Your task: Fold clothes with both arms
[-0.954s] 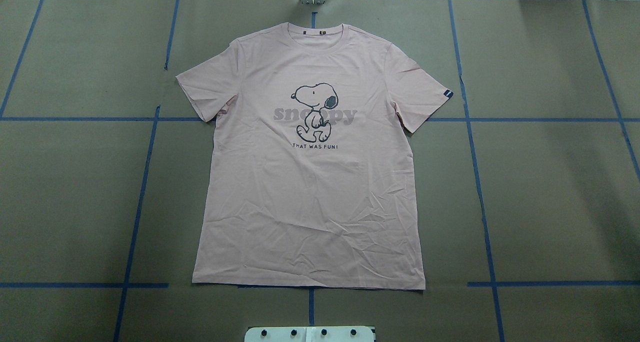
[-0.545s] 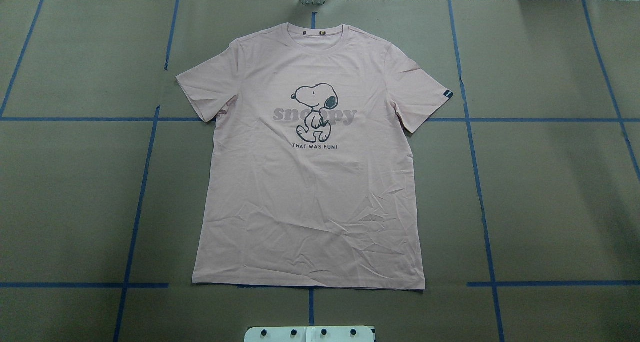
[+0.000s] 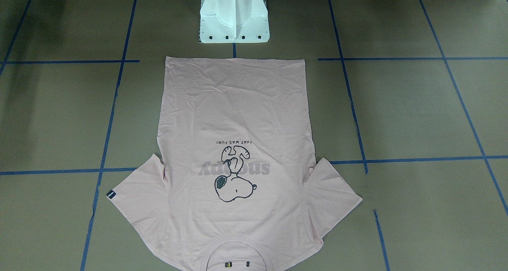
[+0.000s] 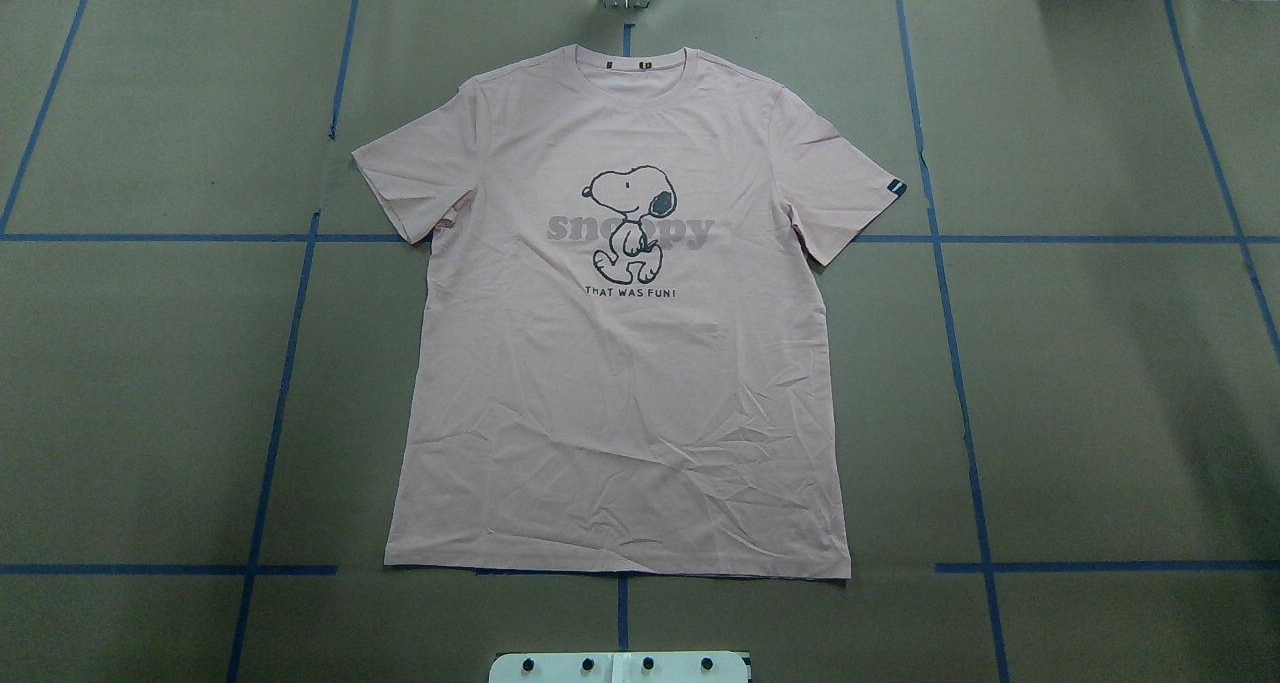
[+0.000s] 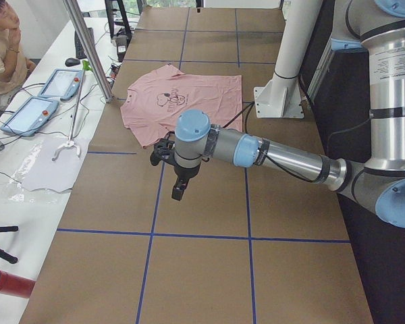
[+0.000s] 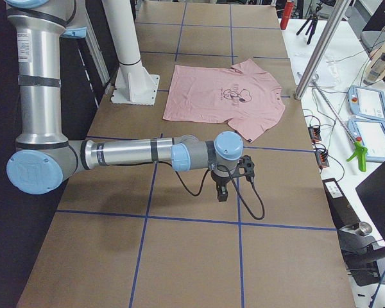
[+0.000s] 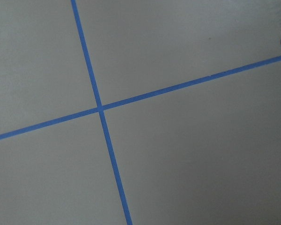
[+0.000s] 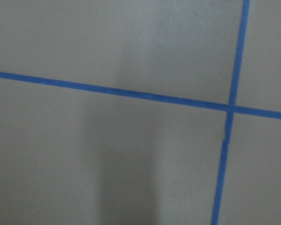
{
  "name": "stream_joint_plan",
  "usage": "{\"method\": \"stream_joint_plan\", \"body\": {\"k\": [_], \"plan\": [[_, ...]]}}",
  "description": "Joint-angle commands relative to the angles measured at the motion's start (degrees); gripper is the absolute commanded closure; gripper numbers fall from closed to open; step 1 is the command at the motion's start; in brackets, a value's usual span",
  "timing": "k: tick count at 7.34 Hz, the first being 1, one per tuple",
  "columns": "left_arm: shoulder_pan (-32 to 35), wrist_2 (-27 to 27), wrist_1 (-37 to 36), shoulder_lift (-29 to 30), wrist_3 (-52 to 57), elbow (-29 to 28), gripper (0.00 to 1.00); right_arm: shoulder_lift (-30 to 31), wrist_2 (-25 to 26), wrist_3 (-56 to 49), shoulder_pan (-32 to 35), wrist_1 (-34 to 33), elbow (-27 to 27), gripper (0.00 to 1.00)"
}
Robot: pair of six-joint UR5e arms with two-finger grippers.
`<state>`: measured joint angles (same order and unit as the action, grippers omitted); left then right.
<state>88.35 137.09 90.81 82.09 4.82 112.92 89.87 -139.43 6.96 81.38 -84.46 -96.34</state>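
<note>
The pale pink T-shirt (image 4: 620, 383) lies flat and face up in the middle of the brown table, with the cartoon dog and "snoopy" print showing. Its collar is at the far edge and its hem is near the robot base. It also shows in the front view (image 3: 234, 116) and in both side views (image 5: 182, 101) (image 6: 224, 93). My left gripper (image 5: 178, 196) hangs above bare table well to the shirt's left. My right gripper (image 6: 222, 196) hangs well to its right. Both show only in the side views, so I cannot tell if they are open or shut. Both wrist views show only table and blue tape.
The white pedestal base (image 3: 234, 21) stands just behind the shirt's hem. Blue tape lines (image 4: 960, 363) grid the table. Beyond the far edge are a metal pole (image 5: 88, 47), tablets (image 5: 27, 115) and a seated person (image 5: 0, 40).
</note>
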Motion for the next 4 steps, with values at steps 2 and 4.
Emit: {"method": "stream_joint_plan", "body": {"k": [2,4], "plan": [[0.0,1.6,2.4,0.2,-0.2,-0.3,0.00,-16.4,0.0,31.3,-10.4,16.9,13.8,0.01],[0.0,1.6,2.7,0.2,-0.2,-0.3,0.00,-23.9,8.8,52.2,-18.7,23.5,18.7,0.06]]}}
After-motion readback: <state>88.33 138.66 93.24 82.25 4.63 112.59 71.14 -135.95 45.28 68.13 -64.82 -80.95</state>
